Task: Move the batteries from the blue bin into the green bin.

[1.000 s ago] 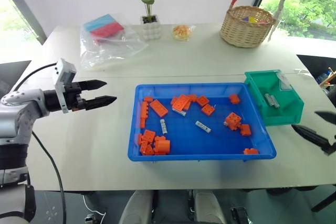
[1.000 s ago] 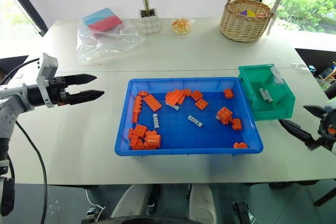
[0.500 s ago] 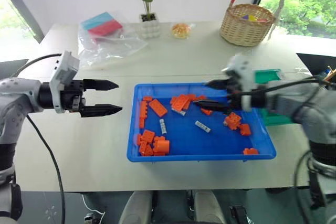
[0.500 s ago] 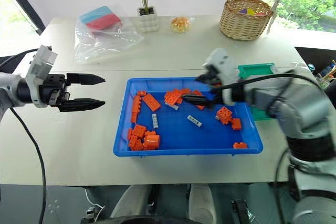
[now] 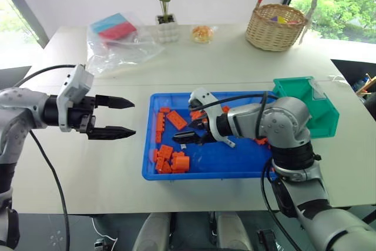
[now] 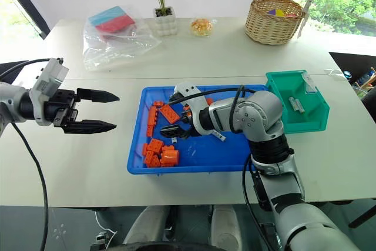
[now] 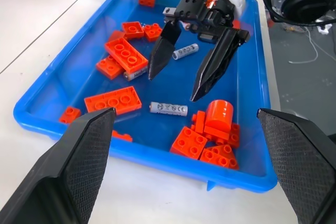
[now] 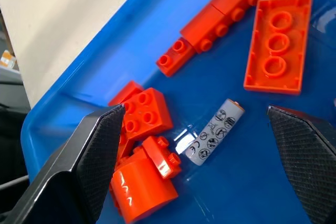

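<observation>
A pale rectangular table (image 5: pixel 106 163) carries a large shallow bright-blue plastic tray, the blue bin (image 5: pixel 176 174), with scattered orange toy bricks (image 5: pixel 176 121) in it. Touching the tray's far right corner sits a smaller, deeper green plastic box, the green bin (image 5: pixel 320 119), well off to the right gripper's rear.

The big change: a second ago the right arm hung off the table's right edge; it has since swung across the tray, and the right gripper (image 7: pixel 190 70) now points down into the tray's left half. Its two black fingers stand spread wide, grasping nothing. Just below and between their tips, apart from them, lies a small silver-grey cylindrical battery with dark markings (image 7: pixel 168 109). A second battery (image 7: pixel 185 52) lies just behind the fingers, beside a flat orange brick.

The left gripper (image 5: pixel 117 118) hovers over bare table just outside the tray's left rim, fingers parted and empty, pointing towards the right gripper.

I judge this to be the approach to a pick: the fingers look lined up over the near battery, and lowering and closing would come next, then a carry across to the green bin.
</observation>
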Robot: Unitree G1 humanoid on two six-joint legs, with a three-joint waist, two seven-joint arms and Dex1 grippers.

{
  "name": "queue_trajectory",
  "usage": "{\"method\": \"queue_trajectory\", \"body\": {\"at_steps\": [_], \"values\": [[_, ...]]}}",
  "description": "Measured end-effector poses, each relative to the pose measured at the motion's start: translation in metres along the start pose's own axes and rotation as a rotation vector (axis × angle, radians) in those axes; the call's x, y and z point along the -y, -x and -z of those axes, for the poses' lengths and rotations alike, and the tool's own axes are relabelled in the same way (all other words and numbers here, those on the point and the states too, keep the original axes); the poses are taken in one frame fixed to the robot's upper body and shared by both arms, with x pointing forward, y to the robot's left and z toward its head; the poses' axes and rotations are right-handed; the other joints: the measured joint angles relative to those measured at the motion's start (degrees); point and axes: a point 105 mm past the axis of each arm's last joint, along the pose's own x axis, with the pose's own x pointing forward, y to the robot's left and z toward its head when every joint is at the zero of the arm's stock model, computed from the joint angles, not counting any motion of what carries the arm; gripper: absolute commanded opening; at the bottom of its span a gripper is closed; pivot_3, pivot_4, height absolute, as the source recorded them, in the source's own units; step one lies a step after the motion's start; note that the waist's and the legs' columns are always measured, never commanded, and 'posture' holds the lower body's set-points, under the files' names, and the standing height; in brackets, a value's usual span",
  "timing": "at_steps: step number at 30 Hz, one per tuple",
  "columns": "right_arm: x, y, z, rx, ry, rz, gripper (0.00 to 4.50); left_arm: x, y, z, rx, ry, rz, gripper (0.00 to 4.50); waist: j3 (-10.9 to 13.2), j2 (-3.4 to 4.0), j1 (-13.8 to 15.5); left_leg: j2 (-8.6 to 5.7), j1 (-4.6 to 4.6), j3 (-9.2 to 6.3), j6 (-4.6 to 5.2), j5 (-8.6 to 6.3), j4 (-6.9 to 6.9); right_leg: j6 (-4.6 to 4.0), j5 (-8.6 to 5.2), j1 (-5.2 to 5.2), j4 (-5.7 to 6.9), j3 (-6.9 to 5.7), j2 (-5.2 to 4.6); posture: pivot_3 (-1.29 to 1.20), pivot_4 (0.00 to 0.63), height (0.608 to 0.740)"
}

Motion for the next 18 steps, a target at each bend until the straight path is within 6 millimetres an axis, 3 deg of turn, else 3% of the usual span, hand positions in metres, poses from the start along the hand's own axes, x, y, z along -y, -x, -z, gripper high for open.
{"method": "queue_trajectory", "body": {"at_steps": [9,18], "values": [[0.008,-0.009,0.01,-0.049,-0.064,0.033,4.43,0.001,-0.003,-0.003,0.006,-0.009,0.025,4.5,0.0,0.0,-0.67,0.02,0.0,0.14,0.01,0.01,0.0,-0.02,-0.03,-0.32,0.53,0.13,0.01,0.0,0.15,0.702],[-0.004,-0.027,0.016,-0.098,-0.059,0.004,4.43,0.001,-0.006,-0.006,0.001,-0.018,0.038,4.5,0.0,0.0,-0.64,0.03,0.03,0.14,0.02,0.02,0.13,-0.02,-0.03,-0.3,0.65,0.16,0.08,0.0,0.15,0.702]]}}
